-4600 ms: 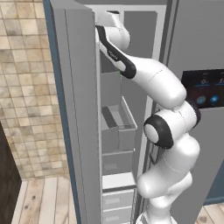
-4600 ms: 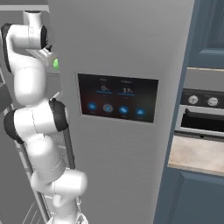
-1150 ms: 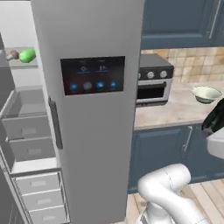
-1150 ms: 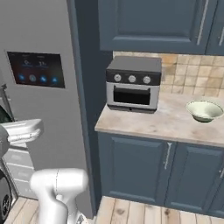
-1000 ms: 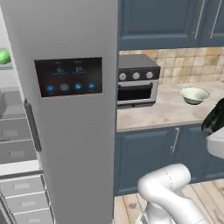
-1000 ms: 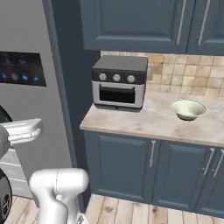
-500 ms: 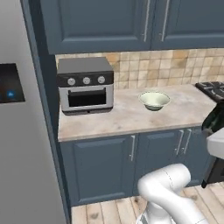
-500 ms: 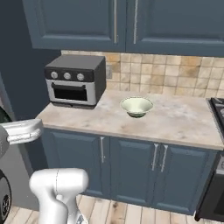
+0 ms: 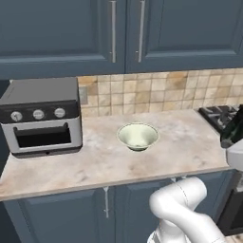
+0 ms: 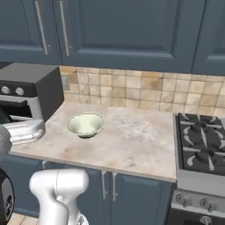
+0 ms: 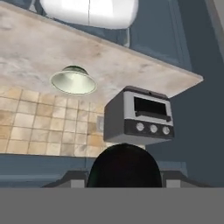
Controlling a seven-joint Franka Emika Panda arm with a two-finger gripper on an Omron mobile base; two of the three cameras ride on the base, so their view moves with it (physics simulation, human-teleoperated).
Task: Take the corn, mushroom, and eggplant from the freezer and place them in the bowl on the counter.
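The pale cream-green bowl (image 9: 137, 136) (image 10: 85, 125) stands on the beige marbled counter (image 9: 185, 142) (image 10: 136, 145), to the right of a toaster oven. It hangs upside down in the rolled hand view as bowl (image 11: 73, 82), and nothing shows inside it. In that view my gripper (image 11: 124, 176) is shut on a dark rounded thing, the eggplant (image 11: 124, 162), which bulges up between the fingertips well short of the bowl. The corn, the mushroom and the freezer are out of view.
A grey toaster oven (image 9: 40, 116) (image 10: 22, 94) (image 11: 142, 116) sits at the counter's left end. A gas stove (image 10: 200, 151) (image 9: 218, 116) borders the counter on the right. Dark blue cabinets hang above and stand below. Bare stone lies around the bowl.
The base has swung right, so both base views slid from the freezer front past the toaster oven to the counter. The bowl now sits near the middle. The grip looks unchanged.
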